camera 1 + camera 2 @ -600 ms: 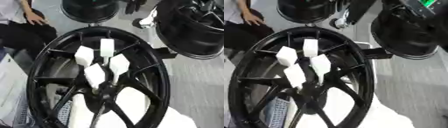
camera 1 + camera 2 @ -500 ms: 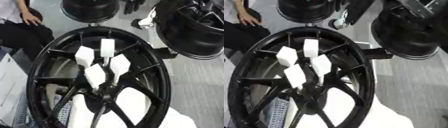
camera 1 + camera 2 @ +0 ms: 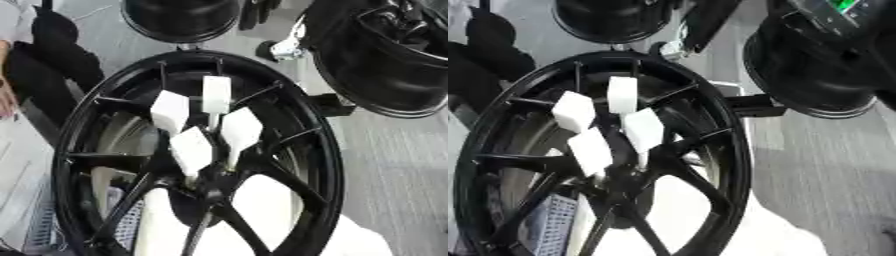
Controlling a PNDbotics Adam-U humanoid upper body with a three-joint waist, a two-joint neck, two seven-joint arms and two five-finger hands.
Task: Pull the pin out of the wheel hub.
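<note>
A large black spoked wheel hub [image 3: 302,150] fills the middle of both views, lying tilted on something white. Several white block-shaped pins on thin stems stand bunched at its centre. One pin [image 3: 217,94] is at the back, one [image 3: 171,111] at the left, one [image 3: 241,129] at the right, and the nearest [image 3: 191,150] is just above the hub's dark centre [image 3: 210,187]. My right hand shows in both views, and nothing touches the pins.
A second black wheel [image 3: 394,65] stands at the upper right and a round black rim [image 3: 179,20] at the top. My silver and black right hand sits between them. A person in dark clothes [image 3: 52,65] is at the left edge. Grey floor [image 3: 394,175] lies to the right.
The camera has not moved. The pins stand in the hub as before. The person's hand at the upper left has drawn back toward the left edge.
</note>
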